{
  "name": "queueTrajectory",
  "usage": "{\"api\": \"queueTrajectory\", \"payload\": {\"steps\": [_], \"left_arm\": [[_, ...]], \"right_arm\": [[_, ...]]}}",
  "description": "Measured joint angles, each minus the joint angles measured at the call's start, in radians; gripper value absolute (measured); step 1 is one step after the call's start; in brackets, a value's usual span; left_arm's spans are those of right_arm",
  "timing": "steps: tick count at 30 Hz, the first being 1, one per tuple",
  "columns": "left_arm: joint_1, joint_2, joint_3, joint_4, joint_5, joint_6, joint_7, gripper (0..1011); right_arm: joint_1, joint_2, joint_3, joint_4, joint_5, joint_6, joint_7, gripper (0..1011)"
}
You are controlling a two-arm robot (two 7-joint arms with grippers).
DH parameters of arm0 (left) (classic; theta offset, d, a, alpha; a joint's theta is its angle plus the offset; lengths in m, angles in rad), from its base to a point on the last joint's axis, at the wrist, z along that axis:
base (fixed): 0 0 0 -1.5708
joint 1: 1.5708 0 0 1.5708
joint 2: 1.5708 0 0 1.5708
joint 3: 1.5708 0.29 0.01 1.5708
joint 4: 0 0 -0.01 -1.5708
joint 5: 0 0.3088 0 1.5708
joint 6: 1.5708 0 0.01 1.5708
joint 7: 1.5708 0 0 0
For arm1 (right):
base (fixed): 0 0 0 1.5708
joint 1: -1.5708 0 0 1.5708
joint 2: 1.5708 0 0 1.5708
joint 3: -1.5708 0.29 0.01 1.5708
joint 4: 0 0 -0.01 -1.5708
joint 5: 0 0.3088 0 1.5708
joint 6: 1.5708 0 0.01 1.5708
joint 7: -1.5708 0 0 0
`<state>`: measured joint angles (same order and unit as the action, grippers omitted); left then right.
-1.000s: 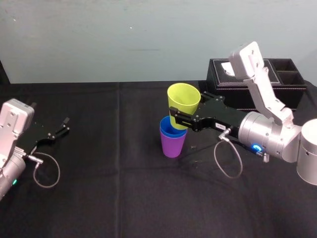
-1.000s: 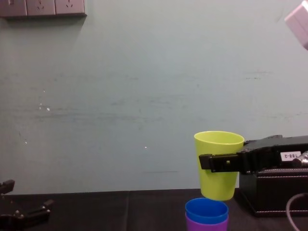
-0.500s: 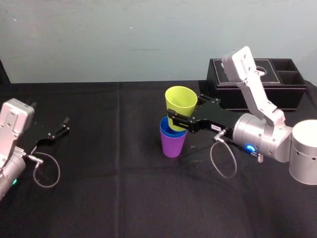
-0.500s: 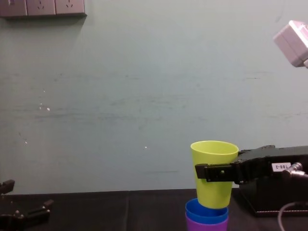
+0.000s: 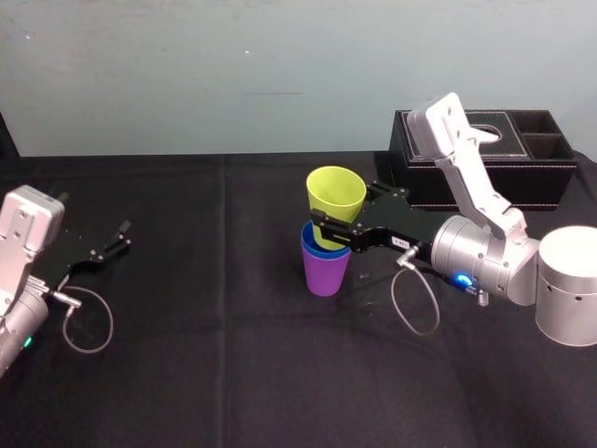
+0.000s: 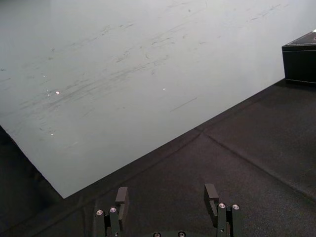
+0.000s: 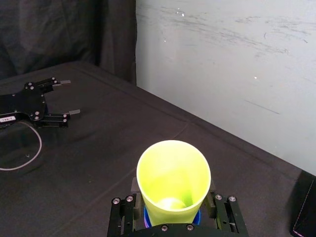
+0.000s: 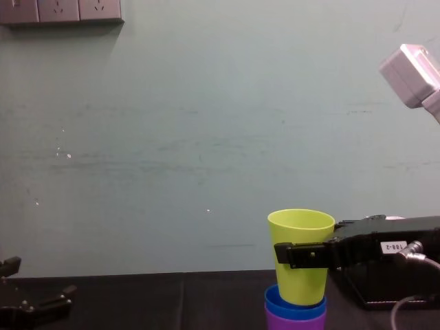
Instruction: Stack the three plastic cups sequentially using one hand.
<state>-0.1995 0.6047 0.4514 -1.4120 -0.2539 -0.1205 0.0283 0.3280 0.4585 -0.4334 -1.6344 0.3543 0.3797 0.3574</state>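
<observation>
**A:** Far left of the black table [image 5: 205,327], the left gripper [image 5: 118,238] lies low over the cloth, well apart from the cups.

**B:** Its fingers [image 6: 122,200] stand apart with nothing between them. The left wrist view looks past them to bare cloth and the pale wall [image 6: 123,74].

**A:** On to the centre! The purple cup [image 5: 326,275] stands upright on the table with the blue cup [image 5: 309,247] nested inside it. Just a blue rim band shows above the purple.

**B:** And the yellow-green cup [image 5: 336,191] is right on top of them, mouth up. In the chest view its base sits just inside the blue rim, and most of its body stands above the stack.

**A:** It's in the right gripper [image 5: 343,219], which reaches in from the right, about level with the table. That gripper is clamped on the yellow-green cup roughly halfway up, with black fingers [image 8: 302,254] on either side.

**B:** The right wrist view looks straight down into that cup, and a sliver of blue peeks out under it.

**A:** There's a white label [image 8: 393,245] on the gripper's body and a silver-grey arm [image 5: 480,257] behind it.

**B:** Farthest right, at the back of the table, sits the black leather tissue box [image 5: 541,177], apart from the stack.
</observation>
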Motion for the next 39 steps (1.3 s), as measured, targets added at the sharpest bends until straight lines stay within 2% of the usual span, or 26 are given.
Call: {"api": "queueTrajectory", "payload": {"steps": [12,29,39], "left_arm": [[0.000,0.000,0.000,0.000,0.000,0.000,0.000,1000],[0.000,0.000,0.000,0.000,0.000,0.000,0.000,1000],[0.000,0.000,0.000,0.000,0.000,0.000,0.000,1000]], "right_arm": [[0.000,-0.011,-0.003,0.025,-0.017,-0.017,0.014,733],[0.014,-0.040,-0.019,0.094,-0.058,-0.055,0.024,733],[0.009,-0.041,-0.021,0.101,-0.067,-0.062,0.031,733]]}}
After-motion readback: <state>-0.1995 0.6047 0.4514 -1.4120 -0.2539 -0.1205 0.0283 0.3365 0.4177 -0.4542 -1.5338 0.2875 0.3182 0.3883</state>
